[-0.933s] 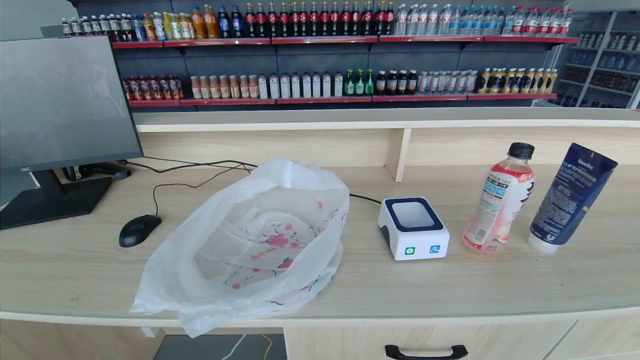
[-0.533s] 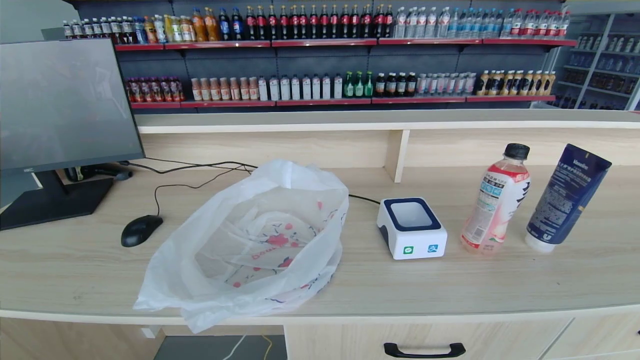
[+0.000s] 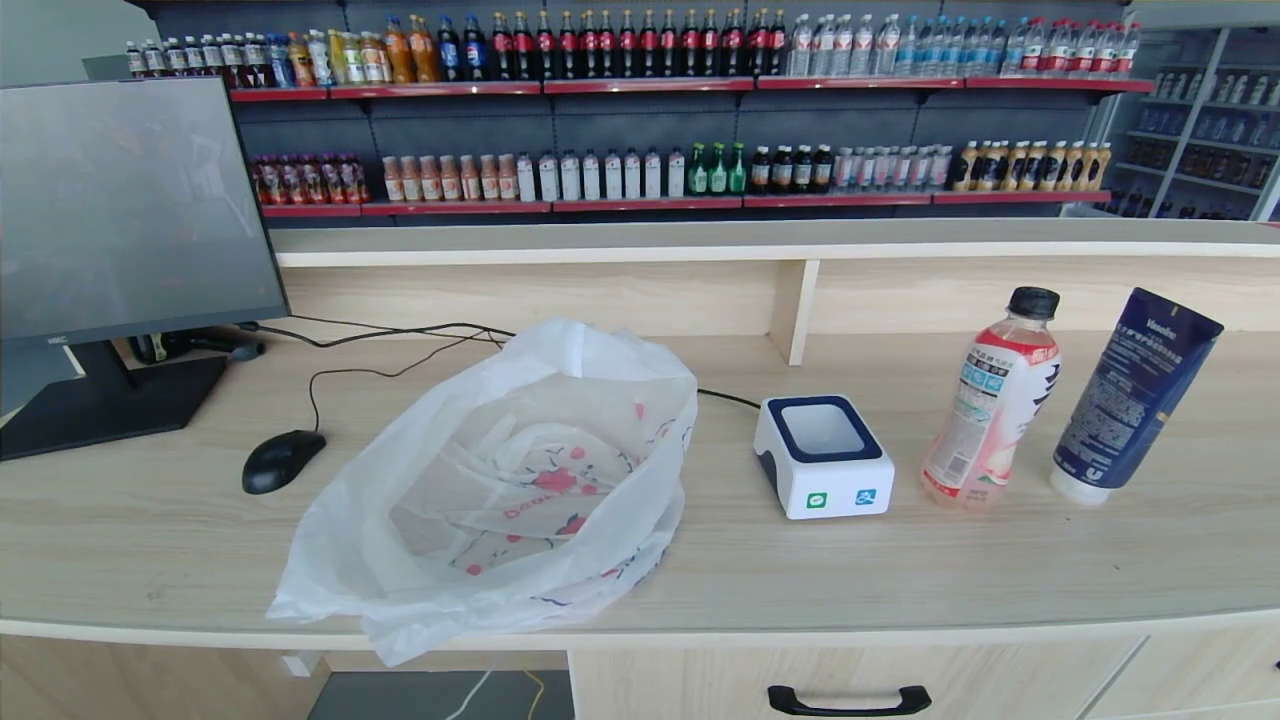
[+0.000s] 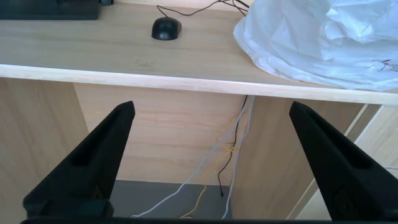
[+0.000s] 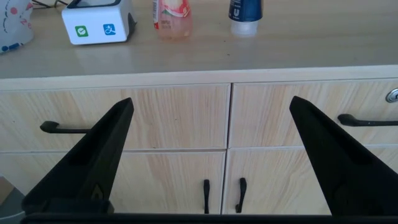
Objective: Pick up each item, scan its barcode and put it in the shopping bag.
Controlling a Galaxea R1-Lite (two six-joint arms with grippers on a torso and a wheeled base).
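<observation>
The pale pink drink bottle with a black cap carries a red, white and blue label; the dark blue tube stands on its white cap just beside it, its white print too small to make out; the white box scanner with a dark blue rim shows one green and one blue icon on its front; all stand on the pale wood worktop, the scanner between the bottle and the open white plastic shopping bag with red flower print; a black mouse and a grey monitor sit further left; shelves of bottled drinks line the back wall; the left tool and right tool are held level just above the worktop's height, in front of its edge, facing the cabinet front, each with its fingers spread wide.
</observation>
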